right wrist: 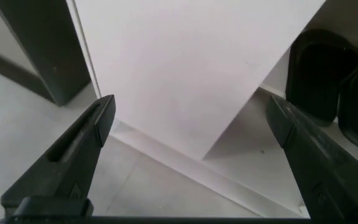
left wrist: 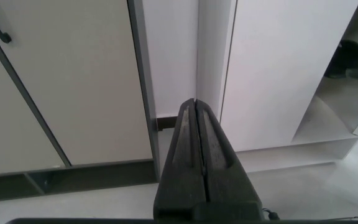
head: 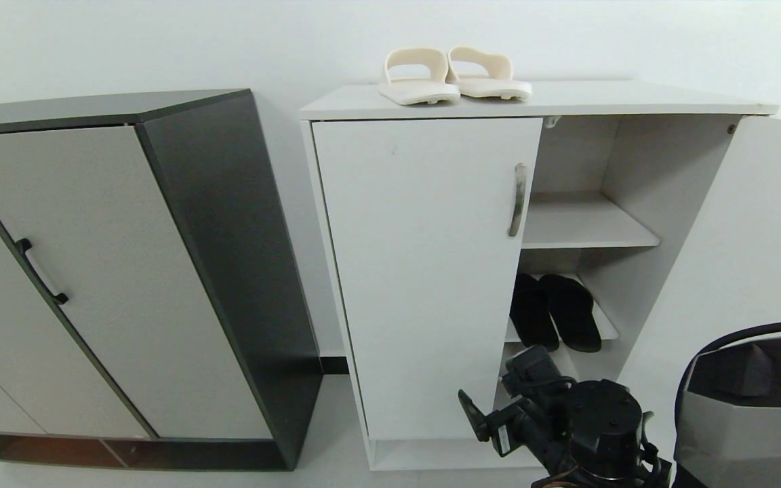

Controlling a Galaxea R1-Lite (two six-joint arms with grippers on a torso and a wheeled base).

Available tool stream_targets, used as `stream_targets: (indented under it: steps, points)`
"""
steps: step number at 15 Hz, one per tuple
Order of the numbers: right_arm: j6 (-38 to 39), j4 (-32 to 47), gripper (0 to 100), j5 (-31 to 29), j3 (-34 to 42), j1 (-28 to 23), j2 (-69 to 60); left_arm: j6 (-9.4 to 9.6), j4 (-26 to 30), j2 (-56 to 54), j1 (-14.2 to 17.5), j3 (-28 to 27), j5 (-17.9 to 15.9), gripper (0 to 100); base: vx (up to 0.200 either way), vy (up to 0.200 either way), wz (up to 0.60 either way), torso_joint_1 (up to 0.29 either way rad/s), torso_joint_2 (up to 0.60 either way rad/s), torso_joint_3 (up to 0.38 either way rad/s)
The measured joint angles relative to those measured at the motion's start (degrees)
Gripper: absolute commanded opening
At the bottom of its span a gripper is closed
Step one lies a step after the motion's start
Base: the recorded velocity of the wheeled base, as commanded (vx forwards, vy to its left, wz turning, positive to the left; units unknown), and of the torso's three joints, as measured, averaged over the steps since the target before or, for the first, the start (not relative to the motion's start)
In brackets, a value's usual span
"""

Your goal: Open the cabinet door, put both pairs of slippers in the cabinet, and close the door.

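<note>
Two slipper pairs | left gripper fingers pressed together, empty, low before dark cabinet | cream slippers atop white cabinet | black slippers on inner shelf, right door open | right gripper spread wide, empty, low near black slippers

A dark grey cabinet stands against the white wall on the left, its pale grey door shut and fitted with a slanted black bar handle. Along its base runs a low open compartment with a brownish inside. A dark baseboard strip meets the light floor just beside it.
</note>
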Motion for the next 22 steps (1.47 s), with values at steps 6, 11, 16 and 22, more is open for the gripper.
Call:
stream_targets:
  steps: [6,11,16,22]
  points:
    - [1.06,-0.16,100,0.00,-2.02,0.44,-1.26,0.00,-0.02,0.00,0.00,0.00,0.00,0,0.000,0.000,0.00,0.033,-0.33,-0.306]
    - [1.00,-0.02,100,0.02,-1.68,0.80,-1.62,0.00,0.00,0.00,-0.05,0.00,0.00,0,0.000,0.000,0.00,0.111,-0.46,-0.342]
    - [1.00,-0.02,100,-0.07,-1.72,0.80,-1.68,-0.07,0.00,0.00,0.00,0.00,0.02,0,0.000,0.000,0.00,0.157,-0.47,-0.320]
    - [0.89,0.00,100,-0.22,-1.77,0.80,-1.71,-0.02,-0.02,0.00,0.00,0.00,0.00,0,0.000,0.000,0.00,0.194,-0.50,-0.305]
